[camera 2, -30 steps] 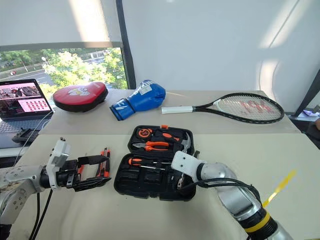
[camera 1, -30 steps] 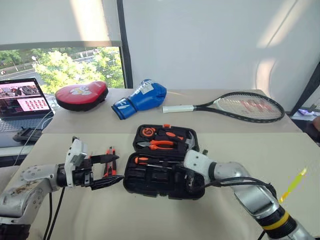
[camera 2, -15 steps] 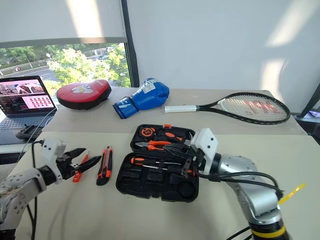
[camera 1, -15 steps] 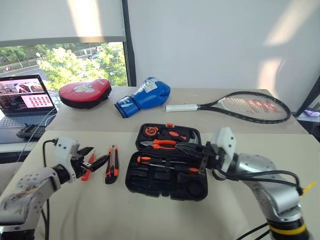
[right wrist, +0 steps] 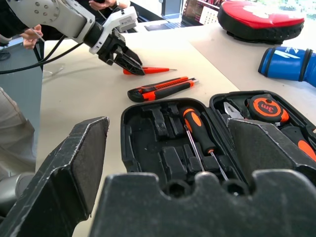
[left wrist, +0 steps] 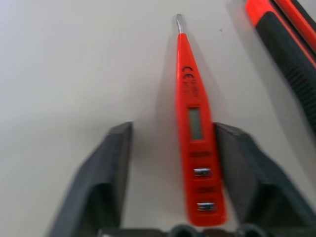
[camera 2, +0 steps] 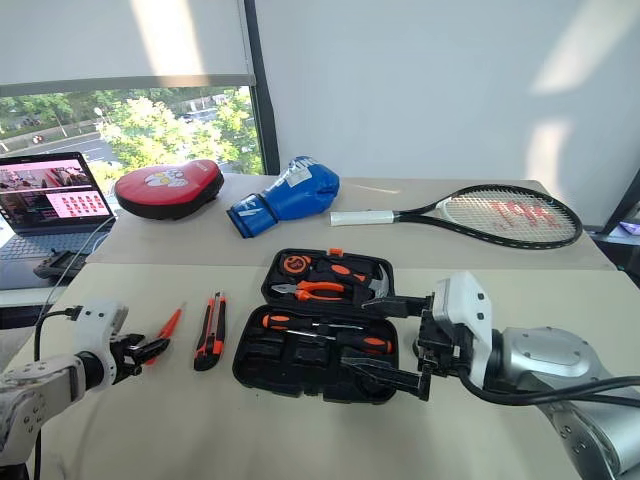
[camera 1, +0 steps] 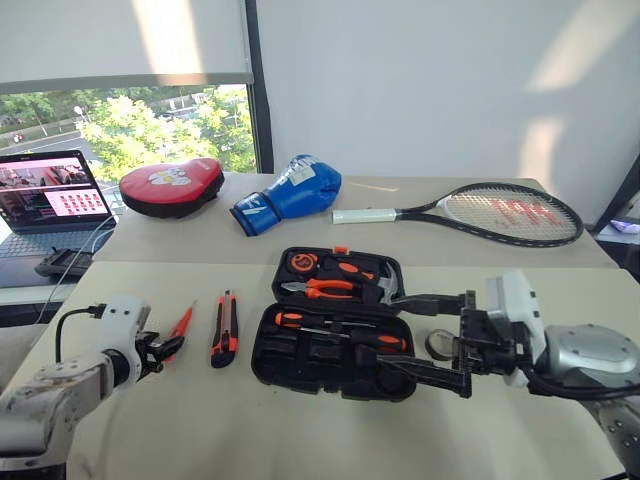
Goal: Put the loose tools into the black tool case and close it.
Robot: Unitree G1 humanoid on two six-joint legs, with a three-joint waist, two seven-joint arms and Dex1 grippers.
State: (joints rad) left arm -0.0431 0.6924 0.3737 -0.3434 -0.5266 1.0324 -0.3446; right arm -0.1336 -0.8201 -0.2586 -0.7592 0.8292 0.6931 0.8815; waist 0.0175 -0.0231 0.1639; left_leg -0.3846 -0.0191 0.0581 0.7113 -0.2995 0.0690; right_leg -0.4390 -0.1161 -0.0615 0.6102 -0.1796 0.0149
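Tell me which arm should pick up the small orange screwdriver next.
Left. The left gripper already has its fingers on either side of the orange screwdriver on the table, while the right gripper hangs open over the tool case.

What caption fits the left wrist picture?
Left gripper straddling the small orange screwdriver lying on the table.

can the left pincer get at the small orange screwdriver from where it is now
Probably yes. The left pincer is down at the table with its fingers on either side of the small orange screwdriver, which lies flat between them. Nothing is in the way; the utility knife lies apart, beside it.
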